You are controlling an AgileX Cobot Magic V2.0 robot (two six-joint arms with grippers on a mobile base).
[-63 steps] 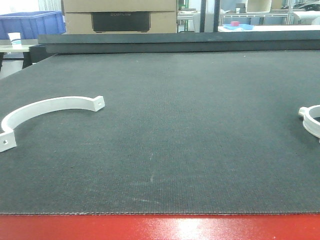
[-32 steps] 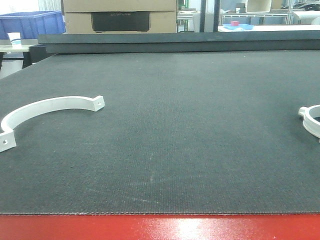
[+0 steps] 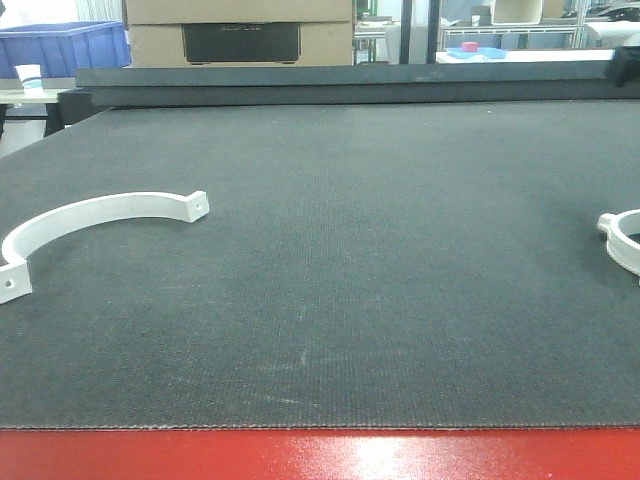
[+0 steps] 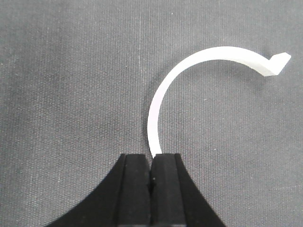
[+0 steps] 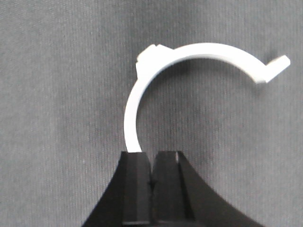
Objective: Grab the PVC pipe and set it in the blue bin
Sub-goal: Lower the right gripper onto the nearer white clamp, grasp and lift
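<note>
The PVC pipe (image 3: 100, 212), a white half-circle band with a tab at each end, lies flat on the dark mat at the left. In the left wrist view the PVC pipe (image 4: 189, 71) curves away beyond my left gripper (image 4: 151, 158), which is shut and empty above the mat; its right fingertip covers the band's near end. A second white band (image 3: 625, 240) lies at the right edge. Over that second band (image 5: 189, 54) my right gripper (image 5: 152, 156) hovers, shut and empty. The blue bin (image 3: 65, 48) stands beyond the table at the far left.
A dark raised ledge (image 3: 350, 85) runs along the mat's far side, with a cardboard box (image 3: 240, 30) behind it. A red strip (image 3: 320, 455) borders the near edge. A dark blurred shape (image 3: 626, 65) shows at the upper right edge.
A dark blurred shape has come into the front view at the upper right edge. Both white bands lie where they were.
</note>
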